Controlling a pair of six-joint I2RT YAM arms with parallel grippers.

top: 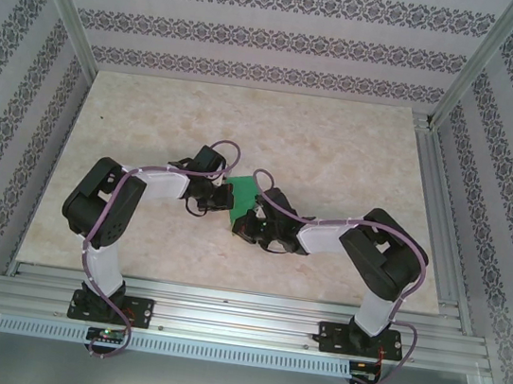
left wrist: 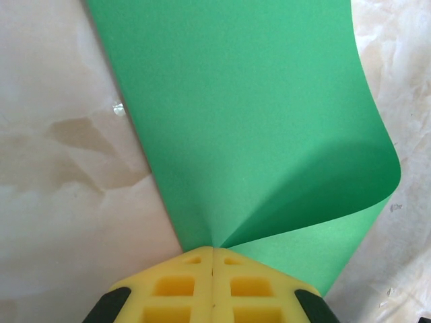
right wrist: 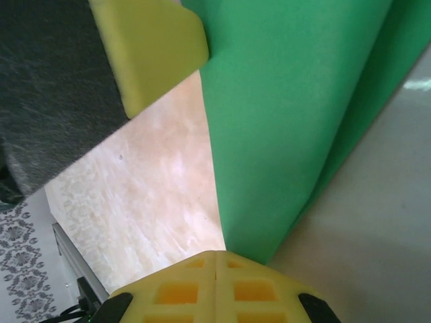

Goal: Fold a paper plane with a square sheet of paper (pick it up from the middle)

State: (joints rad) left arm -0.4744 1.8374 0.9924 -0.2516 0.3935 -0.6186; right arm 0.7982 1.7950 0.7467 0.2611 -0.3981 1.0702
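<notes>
Where the jaws of the left gripper (left wrist: 213, 250) meet, closed flat together, an edge of the square sheet of paper (left wrist: 256, 121) is pinched between them. From that pinch the sheet appears to be raised off the tabletop (left wrist: 60, 168) and is bowed over on itself in a soft curl; no sharp crease can be made out. The right gripper (right wrist: 215, 254) is likewise closed tight on the sheet, from the opposite side, so the paper is held between the two above the middle of the tabletop.

The sheet is judged to be very light, thin and limp. It will sag and curl wherever it is not supported, and it can slip from smooth pads. It can be torn or wrinkled if the two grips are pulled apart or twisted against each other. It is best taken by an edge or corner with a shallow bite and a gentle, even pull. Any fold should be pressed against the tabletop rather than made in the air.

From their bases at the tabletop's near edge, the left arm (top: 106, 209) and the right arm (top: 377, 252) are raised at the shoulder, bent sharply at the elbow and turned inward. The forearms are run low over the tabletop toward its middle, where the wrists nearly meet.
</notes>
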